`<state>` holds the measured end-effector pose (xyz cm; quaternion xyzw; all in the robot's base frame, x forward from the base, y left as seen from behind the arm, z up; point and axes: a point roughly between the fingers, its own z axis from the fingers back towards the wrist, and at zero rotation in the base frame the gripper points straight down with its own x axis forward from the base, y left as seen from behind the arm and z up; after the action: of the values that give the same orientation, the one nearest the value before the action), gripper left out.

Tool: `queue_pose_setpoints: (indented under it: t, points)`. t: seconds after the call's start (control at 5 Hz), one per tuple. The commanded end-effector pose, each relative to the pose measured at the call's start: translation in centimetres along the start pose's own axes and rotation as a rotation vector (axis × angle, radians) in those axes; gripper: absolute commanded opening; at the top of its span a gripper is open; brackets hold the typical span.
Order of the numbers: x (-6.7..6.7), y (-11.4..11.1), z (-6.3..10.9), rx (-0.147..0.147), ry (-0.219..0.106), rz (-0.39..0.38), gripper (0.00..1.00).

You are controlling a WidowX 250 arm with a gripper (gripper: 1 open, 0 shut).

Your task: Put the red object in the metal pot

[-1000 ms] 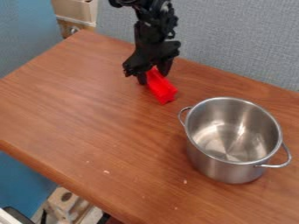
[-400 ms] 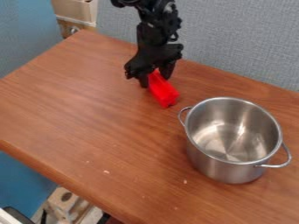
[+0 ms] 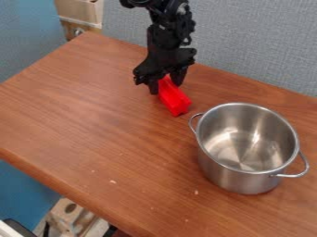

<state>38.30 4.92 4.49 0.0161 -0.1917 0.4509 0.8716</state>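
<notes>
Seen from above and to one side, a broad wooden table with a reddish-brown top fills most of the view, its near edge running diagonally toward the lower right. A grey wall stands behind it.

On the right part of the table sits a shiny round stainless steel pot with straight sides, a rolled rim and small loop handles. It stands upright, and its inside shows only reflections.

A black robot arm comes down from the top of the view, near the table's far edge. Its black gripper points steeply down at the tabletop, fingers spread apart on either side of the upper end of a small bright red rectangular plastic block.

The red block is held in the gripper, slanting toward the pot, its lower end near the pot's rim but apart from it.
</notes>
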Motion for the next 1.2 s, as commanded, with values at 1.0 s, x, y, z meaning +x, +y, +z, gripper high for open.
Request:
queue_pose_setpoints:
  t: [1.0]
  points:
    - [0.24, -1.06, 3.21, -0.048, -0.063, -0.014, 0.00]
